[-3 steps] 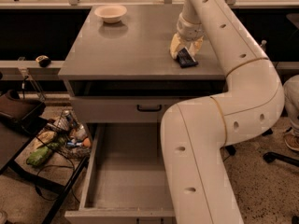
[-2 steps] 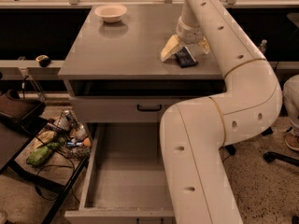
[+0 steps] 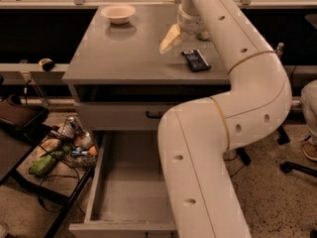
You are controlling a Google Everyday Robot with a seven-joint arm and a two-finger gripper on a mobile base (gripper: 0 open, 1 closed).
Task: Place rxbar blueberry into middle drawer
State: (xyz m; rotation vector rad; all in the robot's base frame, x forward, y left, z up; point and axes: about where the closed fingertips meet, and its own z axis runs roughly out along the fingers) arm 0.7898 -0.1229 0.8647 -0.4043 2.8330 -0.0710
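The rxbar blueberry [image 3: 196,60], a dark blue flat bar, lies free on the grey cabinet top near its right front. My gripper [image 3: 179,39] hangs just above the top, up and to the left of the bar, and does not touch it. It is open and empty. One cream finger [image 3: 169,38] juts out to the left; the other is behind the arm. The middle drawer [image 3: 129,182] is pulled out below, with a bare grey floor. My white arm covers its right side.
A pale bowl [image 3: 118,13] sits at the back left of the cabinet top. A greenish object [image 3: 202,34] peeks out behind the wrist. A shut drawer front with a black handle [image 3: 153,115] is above the open drawer. A cluttered wire cart [image 3: 64,145] stands at the left, chair legs [image 3: 297,167] at the right.
The gripper was down around the bar. It has spread its fingers, let go and moved up and left, leaving the bar lying on the cabinet top.
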